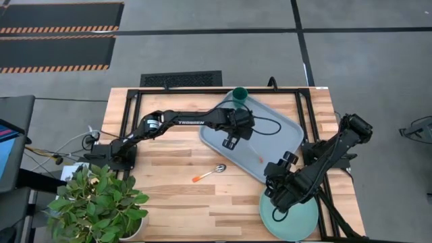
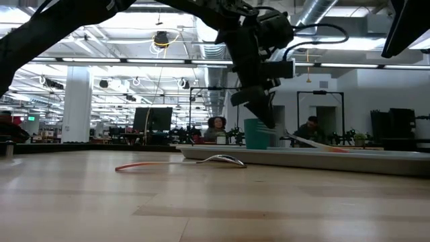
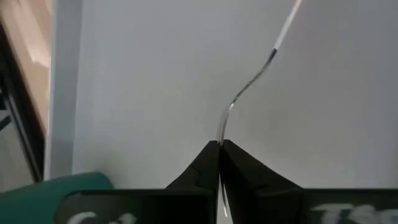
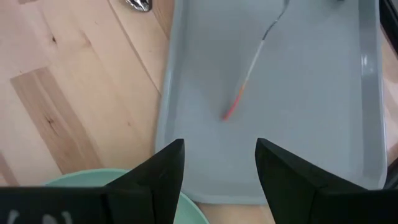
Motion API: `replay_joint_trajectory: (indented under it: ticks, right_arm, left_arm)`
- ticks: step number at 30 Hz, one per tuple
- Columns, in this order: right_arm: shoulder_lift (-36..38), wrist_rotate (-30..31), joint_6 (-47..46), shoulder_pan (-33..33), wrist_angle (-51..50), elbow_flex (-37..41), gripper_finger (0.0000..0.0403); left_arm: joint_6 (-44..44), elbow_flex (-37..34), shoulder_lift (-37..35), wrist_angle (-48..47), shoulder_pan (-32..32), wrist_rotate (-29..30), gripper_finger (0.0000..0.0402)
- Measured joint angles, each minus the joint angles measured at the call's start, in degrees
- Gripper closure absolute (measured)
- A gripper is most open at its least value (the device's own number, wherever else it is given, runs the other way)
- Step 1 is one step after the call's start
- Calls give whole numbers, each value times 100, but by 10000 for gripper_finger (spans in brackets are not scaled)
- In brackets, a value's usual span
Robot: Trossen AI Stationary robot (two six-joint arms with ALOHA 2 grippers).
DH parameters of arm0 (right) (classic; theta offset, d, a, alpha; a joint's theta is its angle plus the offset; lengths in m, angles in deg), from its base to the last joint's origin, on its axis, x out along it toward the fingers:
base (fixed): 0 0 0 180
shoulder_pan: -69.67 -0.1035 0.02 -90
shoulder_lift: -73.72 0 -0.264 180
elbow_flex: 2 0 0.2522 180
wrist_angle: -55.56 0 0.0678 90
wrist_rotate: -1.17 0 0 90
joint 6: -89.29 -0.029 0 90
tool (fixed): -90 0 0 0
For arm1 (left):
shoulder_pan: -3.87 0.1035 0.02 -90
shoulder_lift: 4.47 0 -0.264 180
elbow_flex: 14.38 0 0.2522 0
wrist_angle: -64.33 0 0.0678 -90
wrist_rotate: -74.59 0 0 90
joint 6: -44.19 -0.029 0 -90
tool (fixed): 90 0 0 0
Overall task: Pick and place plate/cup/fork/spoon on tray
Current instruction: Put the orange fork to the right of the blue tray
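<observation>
My left gripper [image 1: 231, 142] is over the blue-grey tray [image 1: 287, 128], shut on the fork [image 4: 252, 62]. The fork's orange handle tip [image 1: 262, 160] lies on the tray floor. The dark green cup [image 1: 239, 96] stands upright in the tray's far corner. The spoon [image 1: 210, 173] lies on the bare table in front of the tray. The mint-green plate [image 1: 297, 219] lies flat at the table's near right. My right gripper [image 4: 219, 155] is open and empty above the plate's far rim, pointing at the tray. My left gripper pinches the fork's metal head end [image 3: 221, 134] between its two shut fingers, with the tines sticking out past them. The fingers come from above, slanting down, and cross the fork at an angle. The fork slants down from the fingers [image 2: 265, 114], its handle end [image 2: 336, 148] resting on the tray floor.
A potted plant [image 1: 101, 202] stands at the table's near left corner. A black frame [image 1: 131, 101] runs along the table's far and side edges. Bare wood lies between the spoon and the plant. People sit in the room beyond the table [image 2: 216, 126].
</observation>
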Motion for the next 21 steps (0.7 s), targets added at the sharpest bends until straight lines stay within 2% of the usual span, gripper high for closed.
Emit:
replay_joint_trajectory:
  ticks: [4,9,13,17,19,21]
  right_arm:
    - [2,-2,0,143,-5,0,181]
    - [0,0,65,411,-35,0,170]
    - [2,65,281,787,-409,0,167]
    - [29,126,1139,1300,-445,0,169]
    - [83,121,1795,1557,-293,-3,170]
    - [111,98,2625,1809,-52,2,170]
  left_arm:
    - [-32,0,0,2,-84,-44,360]
    - [-7,10,0,15,-193,52,283]
    - [768,214,-20,-134,-238,301,227]
    - [2020,876,-147,-1123,-168,7,201]
    - [2521,1272,-258,-1798,-92,-94,199]
    - [2892,1309,-518,-2371,-7,-93,199]
